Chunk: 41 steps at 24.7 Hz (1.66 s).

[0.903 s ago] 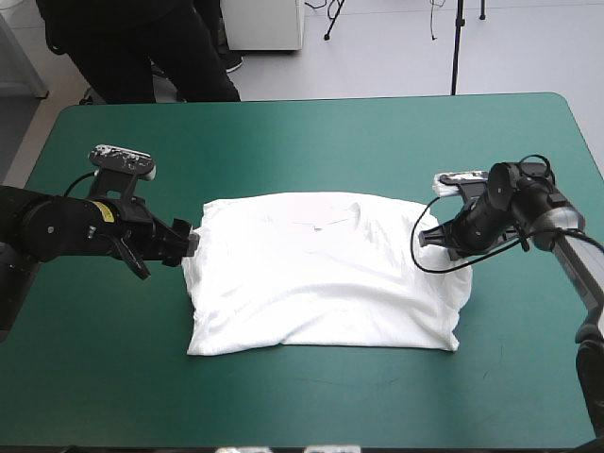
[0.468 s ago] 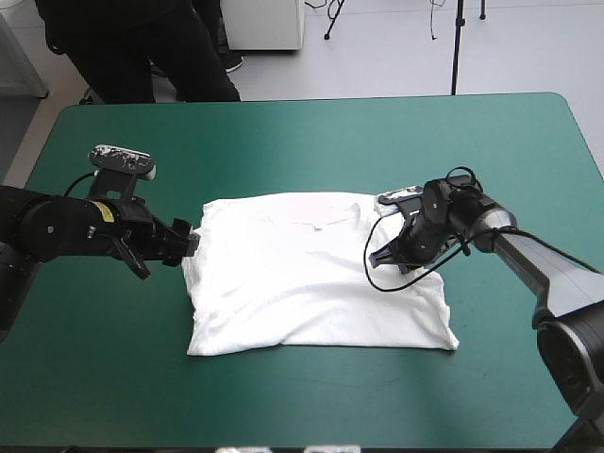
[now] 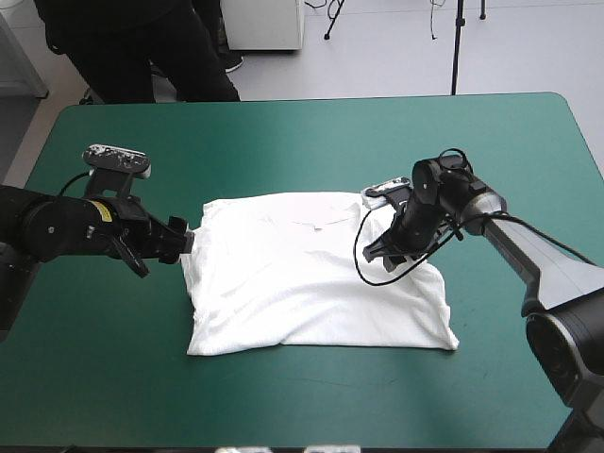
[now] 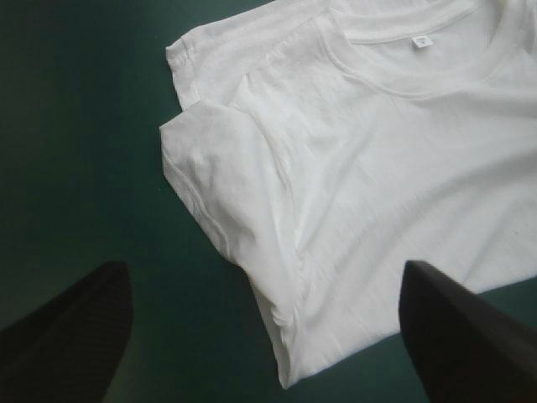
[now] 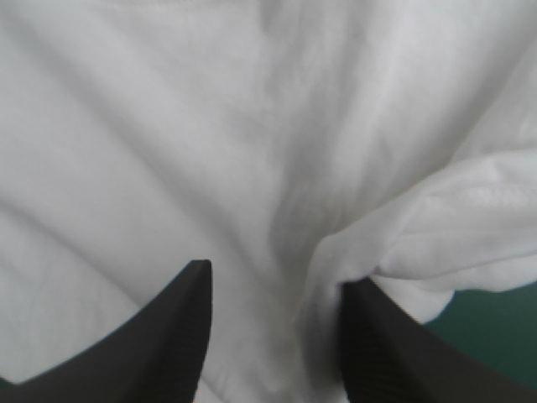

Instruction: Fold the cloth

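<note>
Folding done: the right sleeve of the T-shirt (image 3: 311,283) looks turned in.
T-shirt: white, flat, teal-green table (image 3: 283,132) showing all round it.
Left gripper (image 3: 185,239): fingers wide apart, just beside its left edge.
Right gripper (image 3: 377,251): fingers parted, over its right half.
To do: folding the left sleeve in, then the body across.

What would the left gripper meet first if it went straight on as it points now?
Probably the T-shirt, its still unfolded left sleeve, just ahead of the open left gripper; height is unclear.
</note>
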Tool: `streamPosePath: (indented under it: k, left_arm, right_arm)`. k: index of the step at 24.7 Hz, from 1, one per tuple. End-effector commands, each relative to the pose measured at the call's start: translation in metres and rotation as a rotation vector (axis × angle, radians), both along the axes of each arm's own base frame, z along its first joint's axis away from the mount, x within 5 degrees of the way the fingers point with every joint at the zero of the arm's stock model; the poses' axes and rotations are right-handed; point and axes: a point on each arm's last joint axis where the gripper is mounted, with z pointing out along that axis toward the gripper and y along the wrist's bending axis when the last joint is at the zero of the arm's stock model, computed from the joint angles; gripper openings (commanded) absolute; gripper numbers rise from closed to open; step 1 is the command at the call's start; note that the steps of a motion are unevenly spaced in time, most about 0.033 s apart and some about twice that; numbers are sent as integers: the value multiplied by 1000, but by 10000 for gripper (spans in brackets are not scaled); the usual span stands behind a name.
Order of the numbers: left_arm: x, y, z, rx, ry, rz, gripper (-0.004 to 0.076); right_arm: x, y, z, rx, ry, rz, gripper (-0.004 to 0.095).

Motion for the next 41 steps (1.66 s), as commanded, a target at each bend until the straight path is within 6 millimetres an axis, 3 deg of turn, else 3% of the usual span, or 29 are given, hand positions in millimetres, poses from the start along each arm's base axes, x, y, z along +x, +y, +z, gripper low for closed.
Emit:
streamPosePath:
  k: [1, 10, 14, 23, 26, 28, 33, 34, 37, 41]
  left_arm:
    - [-9, 2, 11, -18, -9, 18, 616]
    - [-6, 9, 10, 24, -21, 101, 616]
    - [6, 5, -1, 13, -1, 124, 616]
    - [67, -5, -77, 147, 128, 201, 616]
    - [99, -13, -107, 161, 132, 200, 616]
    - [116, -7, -131, 176, 200, 234, 616]
    - [140, 7, -160, 118, 237, 278, 615]
    - [142, 7, -164, 122, 247, 277, 605]
    - [147, 2, -182, 107, 305, 253, 477]
    - [150, -2, -190, 81, 320, 229, 370]
  right_arm:
    - [-10, -3, 52, 42, -99, 4, 515]
    - [-32, -32, 98, -94, -270, -58, 515]
    - [-42, -39, 114, -106, -329, -79, 514]
    - [-67, -51, 145, -88, -435, -91, 514]
    - [-75, -55, 154, -79, -468, -96, 514]
    - [-77, -56, 155, -78, -472, -96, 514]
    - [-78, -56, 155, -73, -483, -94, 513]
    - [-78, -56, 154, -71, -480, -93, 514]
    - [-77, -55, 153, -66, -479, -95, 514]
    - [-77, -55, 153, -66, -481, -95, 513]
